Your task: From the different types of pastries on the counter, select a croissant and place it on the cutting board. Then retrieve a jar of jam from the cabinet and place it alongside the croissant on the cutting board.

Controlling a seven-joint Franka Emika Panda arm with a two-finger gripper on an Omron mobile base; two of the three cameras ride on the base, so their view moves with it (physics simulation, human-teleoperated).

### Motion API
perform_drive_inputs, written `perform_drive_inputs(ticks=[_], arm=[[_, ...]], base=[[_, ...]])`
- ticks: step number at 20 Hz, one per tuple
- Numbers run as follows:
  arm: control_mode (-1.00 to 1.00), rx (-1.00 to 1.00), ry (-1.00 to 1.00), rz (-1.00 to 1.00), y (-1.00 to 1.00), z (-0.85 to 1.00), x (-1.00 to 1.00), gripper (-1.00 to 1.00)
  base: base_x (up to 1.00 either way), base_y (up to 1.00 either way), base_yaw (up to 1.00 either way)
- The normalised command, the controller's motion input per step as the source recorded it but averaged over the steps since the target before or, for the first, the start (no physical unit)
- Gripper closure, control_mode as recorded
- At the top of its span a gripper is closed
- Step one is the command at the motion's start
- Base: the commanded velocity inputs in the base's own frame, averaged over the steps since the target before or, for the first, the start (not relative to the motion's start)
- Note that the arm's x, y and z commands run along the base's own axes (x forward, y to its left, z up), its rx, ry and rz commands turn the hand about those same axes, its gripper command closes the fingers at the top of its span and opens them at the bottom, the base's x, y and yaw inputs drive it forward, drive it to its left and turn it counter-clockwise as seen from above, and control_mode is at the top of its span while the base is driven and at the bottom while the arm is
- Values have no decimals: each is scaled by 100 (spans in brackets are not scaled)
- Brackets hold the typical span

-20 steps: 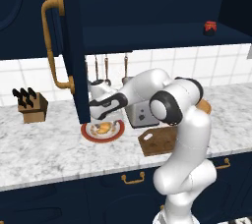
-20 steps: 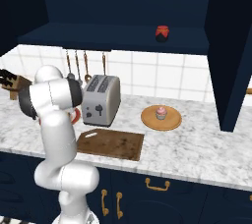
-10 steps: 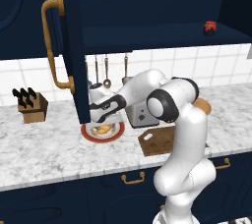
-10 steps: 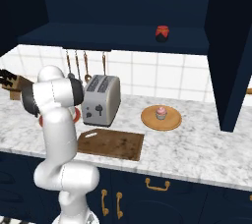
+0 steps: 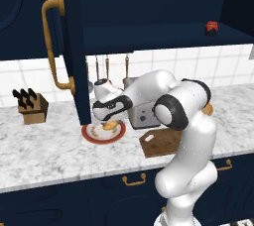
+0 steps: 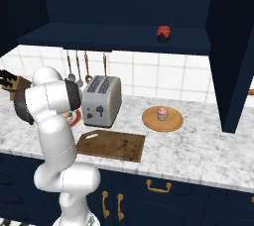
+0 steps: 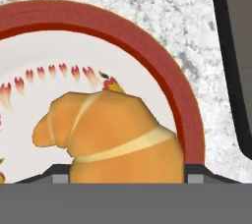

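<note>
Just above red-rimmed plate point(image 7: 189, 115) | jaws point(image 5: 110, 125) a little higher than before, straddling croissant point(image 7: 115, 134) | closed on it

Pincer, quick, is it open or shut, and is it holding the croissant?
Pincer: shut on the croissant, just above the red-rimmed plate; it is holding it.

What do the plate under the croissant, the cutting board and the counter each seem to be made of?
The plate looks like glazed ceramic: glossy white, red rim, painted motifs. The cutting board looks like dark, matte wood with faint grain. The counter looks like polished white-grey marble, going by its veining, though it is rendered.
</note>
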Motion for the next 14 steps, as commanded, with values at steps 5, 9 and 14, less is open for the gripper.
perform_drive_inputs(ticks=[5,9,14], arm=[[-100,0,-7,-6,-88,39,-84,100],[-100,3,-5,-7,-86,2,-100,100],[-100,1,2,-9,-94,0,-63,100]], base=[[0,0,0],[0,0,0],[0,0,0]])
